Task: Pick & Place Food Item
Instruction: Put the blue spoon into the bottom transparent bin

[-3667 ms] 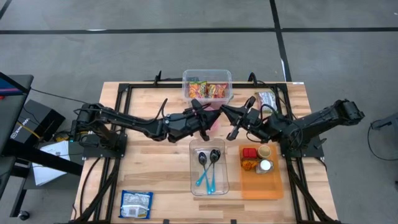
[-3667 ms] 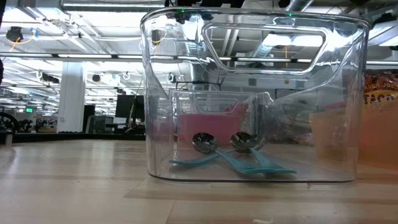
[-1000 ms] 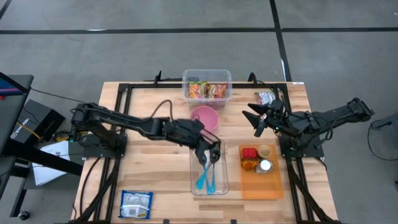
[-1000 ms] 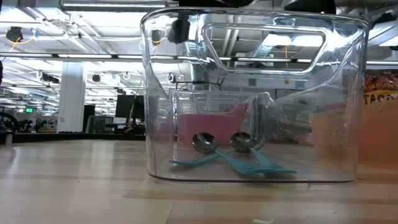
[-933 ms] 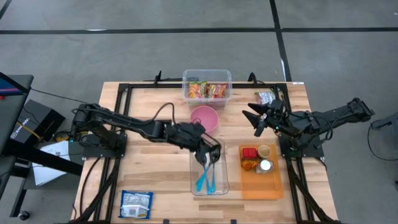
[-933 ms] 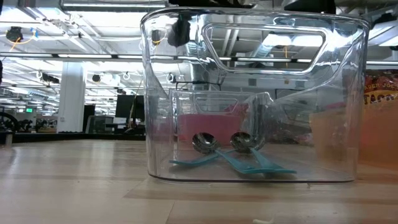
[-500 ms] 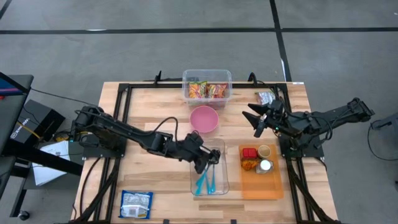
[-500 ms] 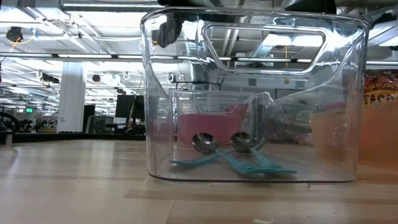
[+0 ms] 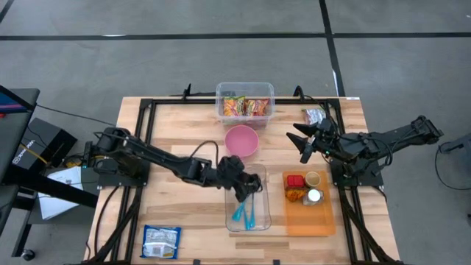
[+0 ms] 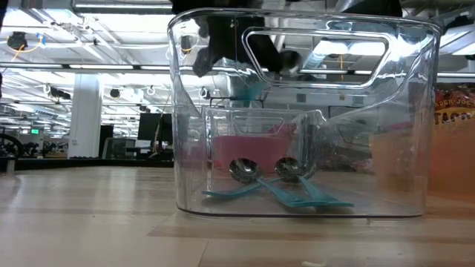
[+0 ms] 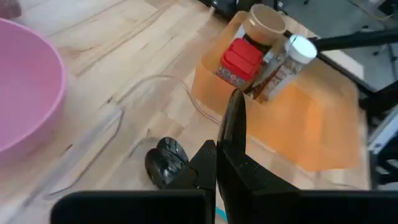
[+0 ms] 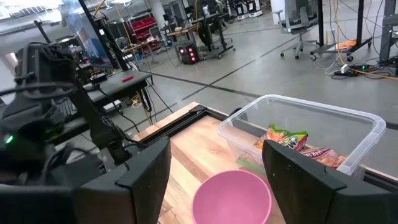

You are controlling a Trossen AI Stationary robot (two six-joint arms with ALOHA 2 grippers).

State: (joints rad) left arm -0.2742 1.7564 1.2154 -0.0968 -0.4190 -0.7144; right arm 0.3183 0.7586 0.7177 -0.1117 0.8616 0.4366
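**benchwatcher:** So the worktop (image 9: 176, 118) is carrying a clear tub (image 9: 246, 197) in the middle with 2 teal-handled spoons (image 9: 245, 210) lying in it, an orange tray (image 9: 309, 221) of jars just beside it on the right arm's side, a pink bowl (image 9: 241, 140) behind the tub, and a clear bin (image 9: 245, 101) of snack packets (image 9: 246, 107) at the back. The left gripper (image 9: 246, 185) is hanging over the tub's back end, just above the spoon bowls, jaws pressed together and gripping a third teal-handled spoon. Which arm is actually going for the food?

**torque_tom:** I'm guessing the snack packets are the food item, and if so the right gripper (image 9: 302, 140) is looking like the better bet. It's hovering over bare wood with its jaws standing wide and empty, and its wrist camera is looking straight at the bowl and the bin, so the packets are lying ahead of those jaws and slightly off toward the back edge. The left one is pointing the other way, down into the tub. Packets' long sides are running roughly across the bin, though it's hard to call exactly.
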